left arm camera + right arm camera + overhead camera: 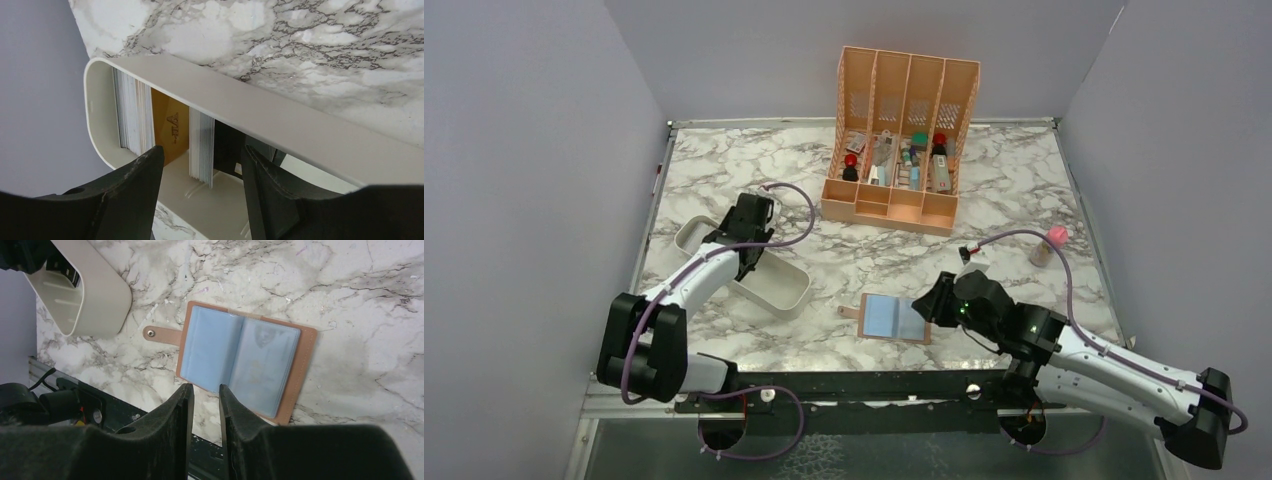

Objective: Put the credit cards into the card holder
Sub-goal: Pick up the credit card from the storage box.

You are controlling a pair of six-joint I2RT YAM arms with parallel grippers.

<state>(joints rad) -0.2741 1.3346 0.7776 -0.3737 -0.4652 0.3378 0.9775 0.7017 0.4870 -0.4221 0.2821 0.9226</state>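
Currently your left gripper (pixel 200 156) stands spread over the white tray (pixel 280 117) at the left, lined up around a stack of upright cards (pixel 201 145), likely to pinch one. Right of it, the card holder (pixel 245 365) lies open, blue sleeves up for loading. Your right gripper (pixel 204 390) hovers at its right edge, jaws narrowly parted, empty.

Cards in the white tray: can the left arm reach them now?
Probably yes: the left gripper hangs open right above the upright cards in the white tray; nothing covers them.
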